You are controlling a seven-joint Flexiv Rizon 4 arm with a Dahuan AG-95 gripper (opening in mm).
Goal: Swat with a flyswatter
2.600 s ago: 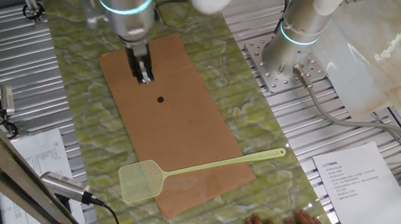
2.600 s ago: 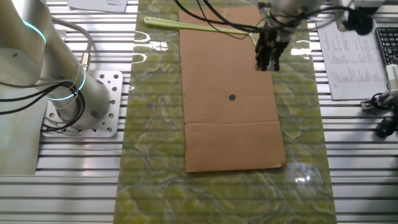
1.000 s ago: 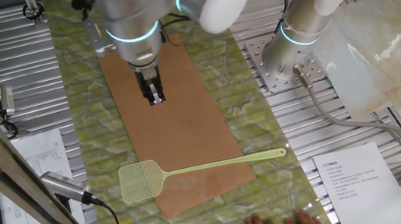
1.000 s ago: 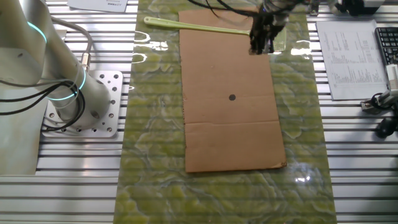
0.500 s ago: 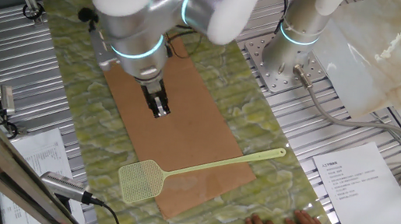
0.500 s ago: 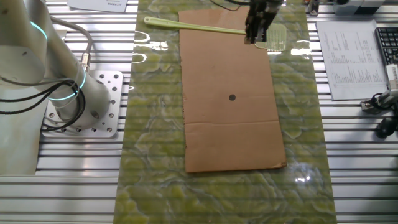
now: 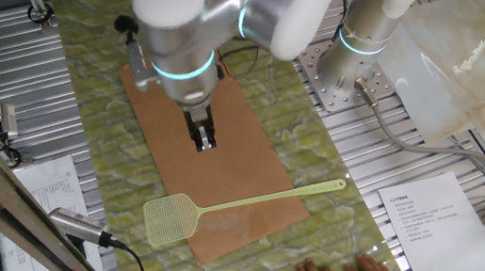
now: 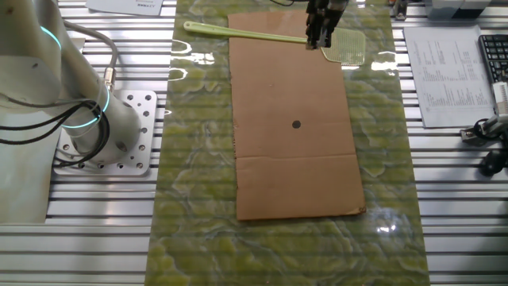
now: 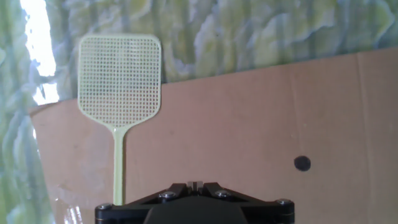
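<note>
The pale yellow-green plastic flyswatter (image 7: 231,201) lies flat across one short end of the brown cardboard board (image 8: 294,111), its squarish mesh head (image 9: 119,77) overhanging the board's corner onto the green marbled mat (image 8: 194,199), its long thin handle running along the board's edge. The black two-finger gripper (image 7: 204,139) hangs over the board, apart from the flyswatter and holding nothing; its fingers look close together, though whether they fully meet cannot be told. A small dark dot (image 8: 296,124) marks the board's middle.
</note>
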